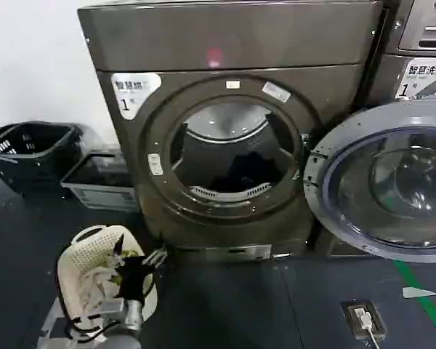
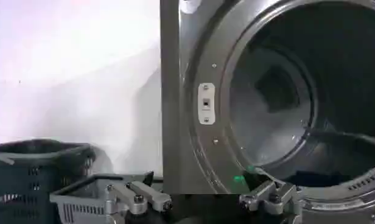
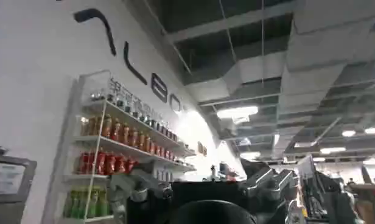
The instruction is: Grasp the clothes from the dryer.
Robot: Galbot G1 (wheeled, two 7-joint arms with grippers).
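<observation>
Listing what we have at this stage: the dryer (image 1: 225, 131), bronze-grey, door swung open to the right, round mouth unobstructed. The clothes (image 1: 245, 173), a small dark bundle, lie at the bottom of the steel drum, toward the front lip and slightly right of centre, well inside the rim. Our left tool (image 1: 134, 265) sits well above the floor, in front of the dryer's left side and above a white basket (image 1: 83, 251) holding pale and green cloths; in the left wrist view its fingers (image 2: 139, 196) stand wide apart with nothing between them, pointing at the left rim of the drum mouth. Our right tool (image 3: 203, 195) is raised and turned away toward a shelf of bottles (image 3: 108, 161) and the ceiling, its fingers spread and empty, idle. Risks, in our judgement: the left tool is offset from the opening, so a straight advance could strike the door ring or latch plate (image 2: 206, 103); the bundle is small and dark against a shadowed drum, so the fingers may close on air or pinch only a fold that slips; a low approach could snag the basket.
</observation>
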